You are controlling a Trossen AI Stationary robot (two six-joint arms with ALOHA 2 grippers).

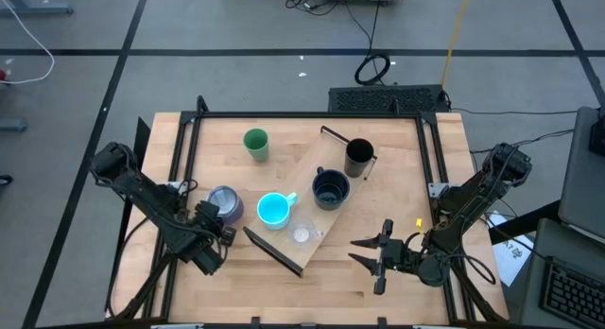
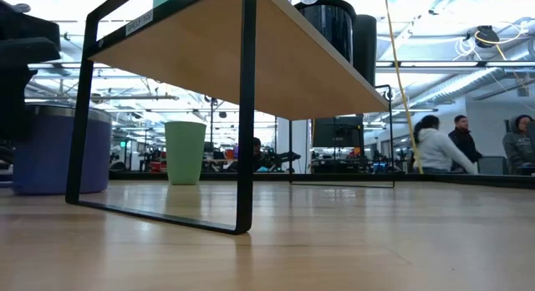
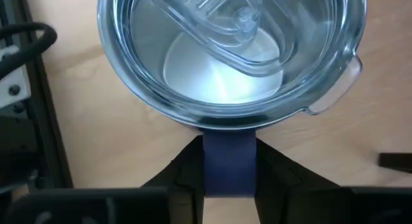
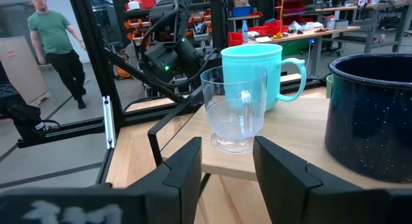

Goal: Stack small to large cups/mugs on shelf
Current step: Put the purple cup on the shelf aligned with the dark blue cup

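Low view: shelf cut off at top, cups on it only partly seen. Six cups counted from above.

On shelf, four: tall black cup, wide black mug, cyan handled mug, tiny clear cup.

Off shelf, two: green tumbler, blue-purple mug.

Left gripper: fingers pinch blue-purple mug handle between them; mug body cut off.

Right gripper: fingers spread, empty; clear cup just ahead of fingertips.

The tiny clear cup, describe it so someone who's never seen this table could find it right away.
Find the light-wood shelf lying diagonally across the table. At its near end, beside the cyan mug, stands the tiny clear cup. It is the smallest vessel there and the only see-through one.
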